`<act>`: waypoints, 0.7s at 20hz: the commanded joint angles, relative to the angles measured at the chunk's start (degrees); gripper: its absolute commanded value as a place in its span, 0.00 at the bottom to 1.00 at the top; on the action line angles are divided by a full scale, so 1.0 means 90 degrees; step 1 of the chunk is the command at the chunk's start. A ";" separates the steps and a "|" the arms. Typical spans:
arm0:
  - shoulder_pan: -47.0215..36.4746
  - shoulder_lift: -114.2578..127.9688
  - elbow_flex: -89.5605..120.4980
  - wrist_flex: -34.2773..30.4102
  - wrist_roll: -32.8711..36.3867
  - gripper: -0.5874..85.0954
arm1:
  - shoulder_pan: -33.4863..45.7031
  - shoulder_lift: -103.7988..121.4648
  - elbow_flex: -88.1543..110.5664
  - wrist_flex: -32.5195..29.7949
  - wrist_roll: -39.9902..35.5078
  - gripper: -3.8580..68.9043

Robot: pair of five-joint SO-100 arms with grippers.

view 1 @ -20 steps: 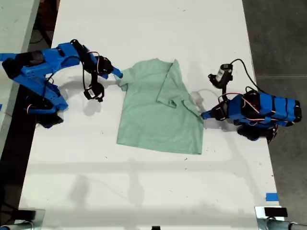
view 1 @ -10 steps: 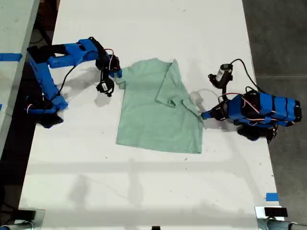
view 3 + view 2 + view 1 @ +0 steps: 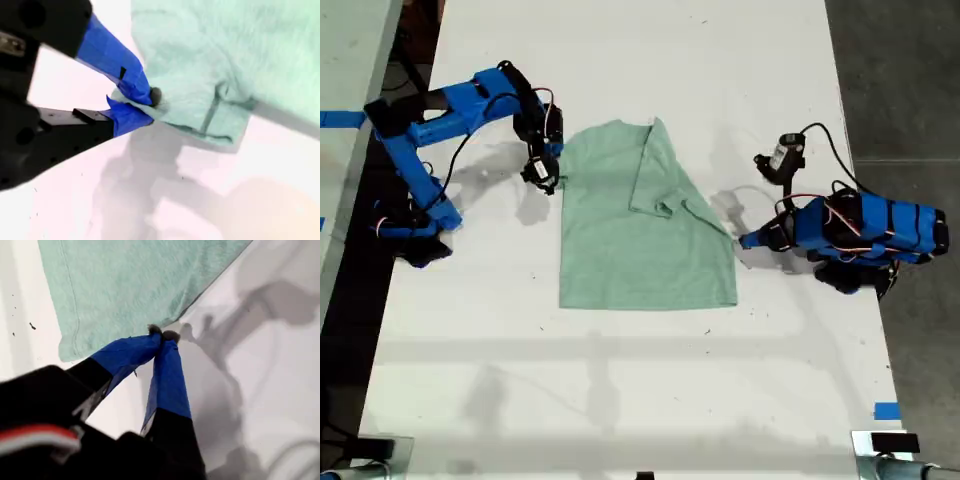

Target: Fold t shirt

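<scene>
**T shirt (image 3: 640, 230) pulled toward the exterior view's left**

Over the last second the t shirt slides leftward and now lies squarer on the tabletop (image 3: 620, 400). You can see my second gripper (image 3: 148, 103) clamped on the sleeve (image 3: 200, 115), doing the pulling. My first gripper (image 3: 162, 335) sits closed at the opposite edge; whether it pinches cloth, you cannot tell. The next fold looks ready.

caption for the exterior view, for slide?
Two blue arms sit at opposite edges of a half-folded mint t shirt on a white table.
</scene>
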 commanded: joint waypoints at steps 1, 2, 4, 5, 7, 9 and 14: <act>0.0957 0.0146 -0.1514 0.0176 0.0117 0.00 | -0.0020 0.0098 0.0381 0.0039 -0.0107 0.06; 0.1309 -0.0078 -0.2021 0.0205 0.0098 0.00 | -0.0020 0.0098 0.0381 0.0039 -0.0107 0.06; 0.2031 -0.0811 -0.3193 0.0254 0.0039 0.00 | -0.0020 0.0098 0.0381 0.0039 -0.0107 0.06; 0.2344 -0.1289 -0.3828 0.0273 0.0029 0.00 | -0.0020 0.0098 0.0381 0.0039 -0.0107 0.06; 0.2822 -0.2080 -0.4512 0.0088 0.0059 0.00 | -0.0020 0.0098 0.0381 0.0039 -0.0107 0.06; 0.3105 -0.2539 -0.4521 -0.0186 0.0166 0.04 | -0.0020 0.0098 0.0381 0.0039 -0.0107 0.06; 0.3047 -0.1641 -0.4414 0.0254 0.0264 0.20 | -0.0020 0.0098 0.0381 0.0039 -0.0107 0.06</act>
